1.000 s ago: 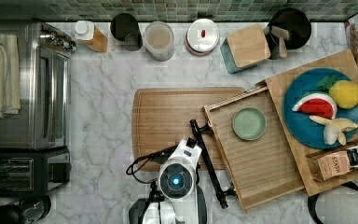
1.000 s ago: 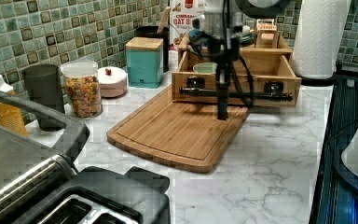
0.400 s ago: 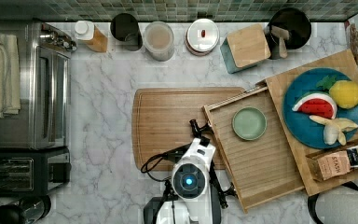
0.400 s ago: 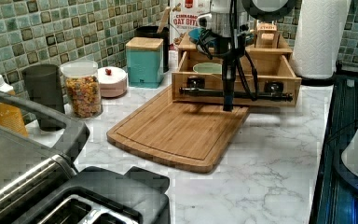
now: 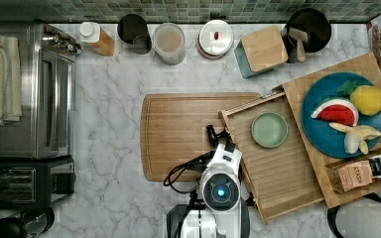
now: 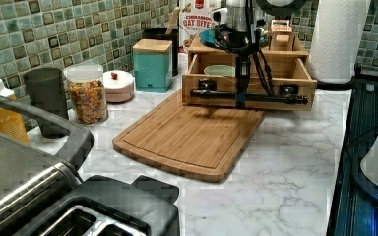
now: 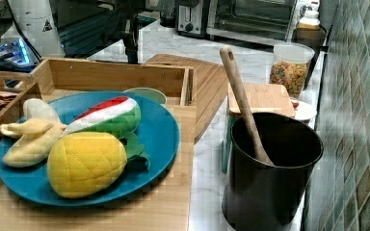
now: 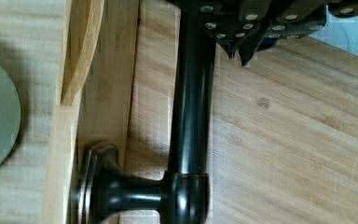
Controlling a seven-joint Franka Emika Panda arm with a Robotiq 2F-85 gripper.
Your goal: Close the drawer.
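Observation:
The drawer (image 5: 283, 168) stands pulled out from under the wooden slab top, its slatted floor holding a pale green bowl (image 5: 269, 130). Its black handle bar (image 6: 270, 98) runs along the front panel (image 6: 216, 93). My gripper (image 6: 241, 101) hangs straight down in front of that panel, fingers shut, touching the outer side of the bar near its middle. In the wrist view the closed fingertips (image 8: 242, 49) sit right beside the handle bar (image 8: 191, 116), over the brown cutting board (image 8: 298, 140). From above, the gripper (image 5: 226, 148) is at the drawer's front edge.
The cutting board (image 5: 183, 136) lies on the marble counter in front of the drawer. A blue plate (image 5: 322, 139) with toy fruit rests on the slab top. Jars, a teal box (image 5: 260, 52) and a black utensil pot (image 5: 307, 25) line the tiled wall; a toaster oven (image 5: 27, 89) is at the top view's left.
The arm has shifted across the cutting board toward the drawer front, bringing the shut fingers up against the handle. The drawer itself has moved slightly inward.

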